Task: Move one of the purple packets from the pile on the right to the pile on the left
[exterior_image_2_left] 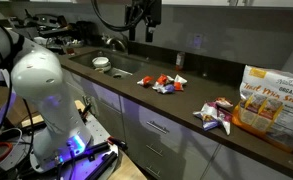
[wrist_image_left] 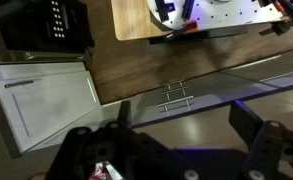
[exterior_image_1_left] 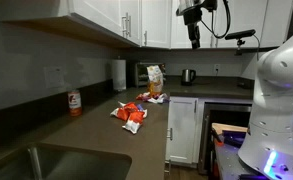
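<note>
Two piles of small snack packets lie on the dark countertop. One pile [exterior_image_1_left: 131,113] [exterior_image_2_left: 164,83] is mostly red and orange. The other pile [exterior_image_1_left: 155,98] [exterior_image_2_left: 214,113] lies next to a large organic snack bag [exterior_image_1_left: 154,77] [exterior_image_2_left: 267,98] and shows some purple. My gripper [exterior_image_1_left: 193,36] [exterior_image_2_left: 140,28] hangs high above the counter, well clear of both piles. In the wrist view the gripper [wrist_image_left: 181,130] has its fingers wide apart and nothing between them. That view looks down on the counter edge, cabinet fronts and floor.
A sink [exterior_image_1_left: 26,165] [exterior_image_2_left: 114,60] with a bowl [exterior_image_2_left: 101,63] is set in the counter. An orange bottle [exterior_image_1_left: 74,102], a paper towel roll [exterior_image_1_left: 119,73] and a kettle [exterior_image_1_left: 188,75] stand along the wall. Upper cabinets [exterior_image_1_left: 106,15] hang close to the arm.
</note>
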